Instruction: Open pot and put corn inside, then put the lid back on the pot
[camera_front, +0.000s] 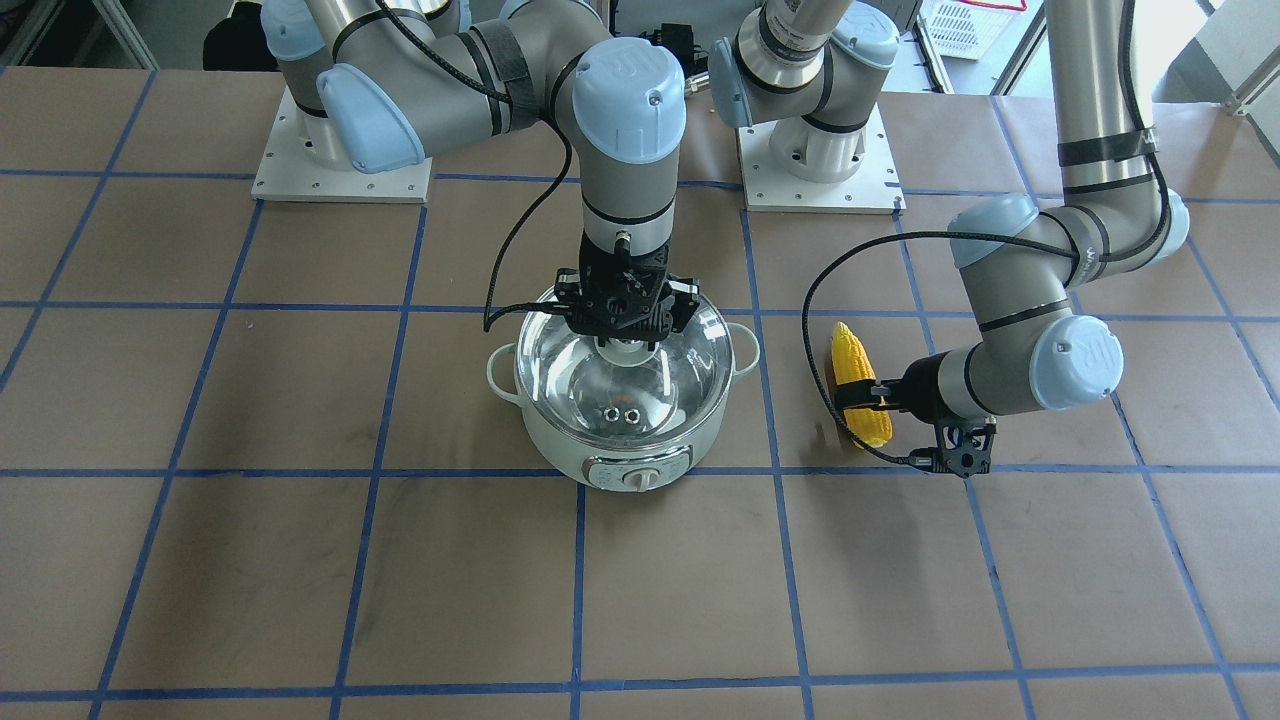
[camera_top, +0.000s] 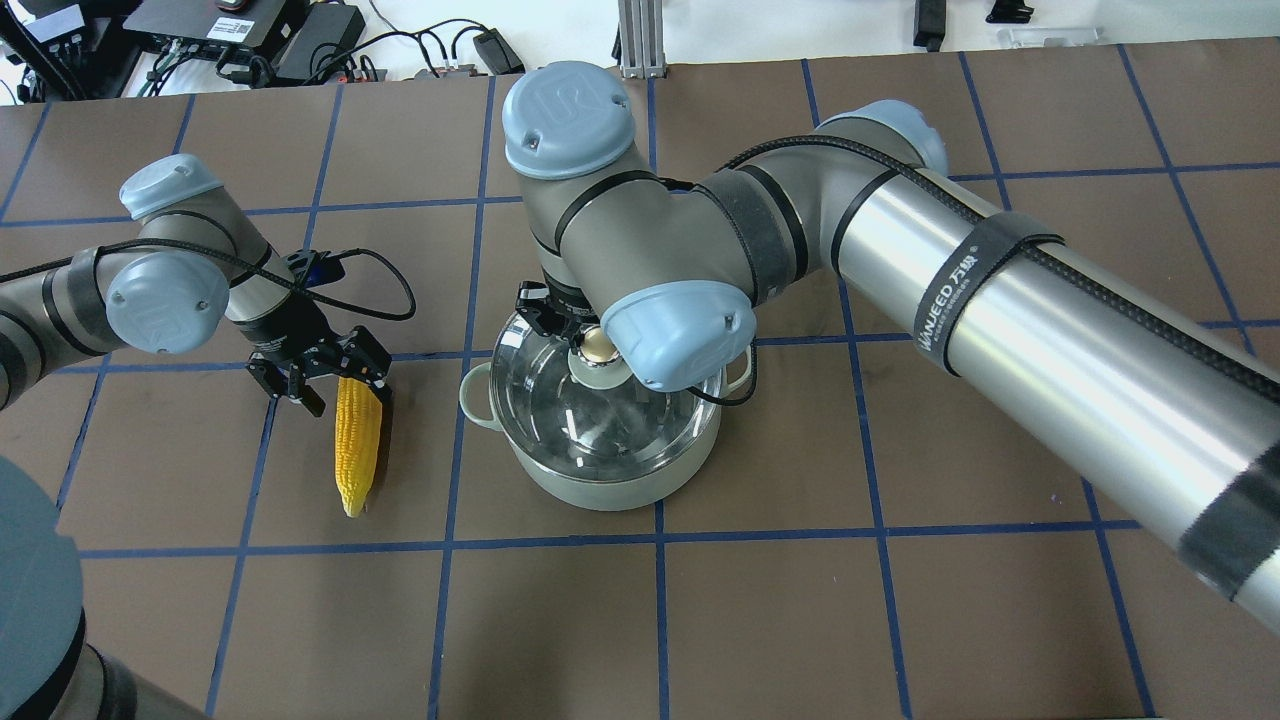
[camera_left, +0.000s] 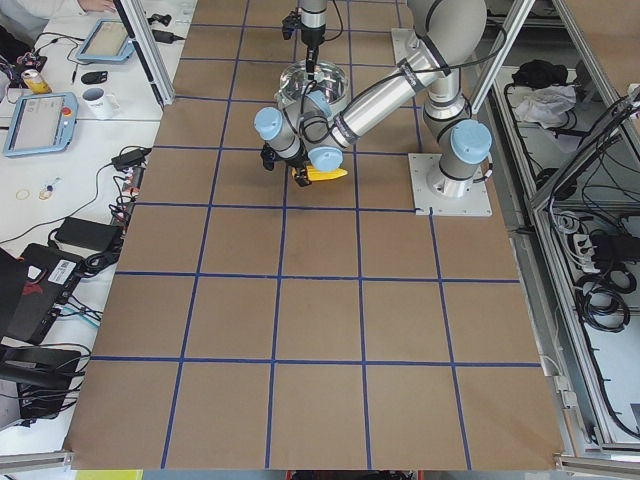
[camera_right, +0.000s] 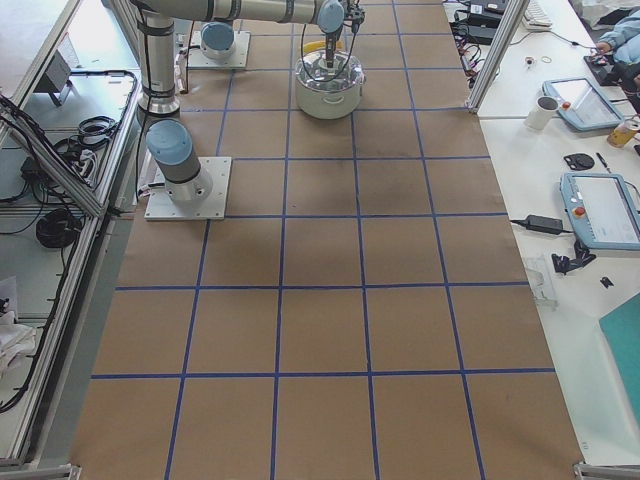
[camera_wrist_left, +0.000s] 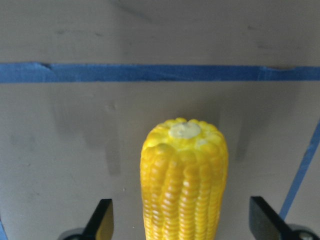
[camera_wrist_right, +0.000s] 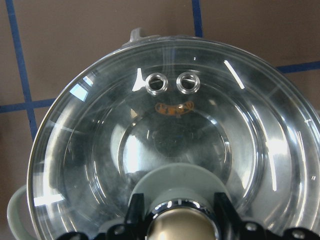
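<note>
Grips are shown only by the wrist views: the left jaws are spread clear of the knobbly yellow corn (camera_wrist_left: 184, 185), laid on the counter (camera_front: 300, 580) beside the mint pot (camera_front: 560, 450). The right jaws are closing on the brassy knob (camera_wrist_right: 182, 229) of the seated glass lid (camera_wrist_right: 165, 125).

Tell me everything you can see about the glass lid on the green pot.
The round clear glass lid is domed, with a thin metal rim, a pale green centre base and a beige-gold round knob. Two small metal vent rings sit near one edge. It sits on the pale mint-green round pot, roughly level, showing the shiny steel interior through the glass. The right gripper stands over it, jaws closing on either side of the knob.
</note>
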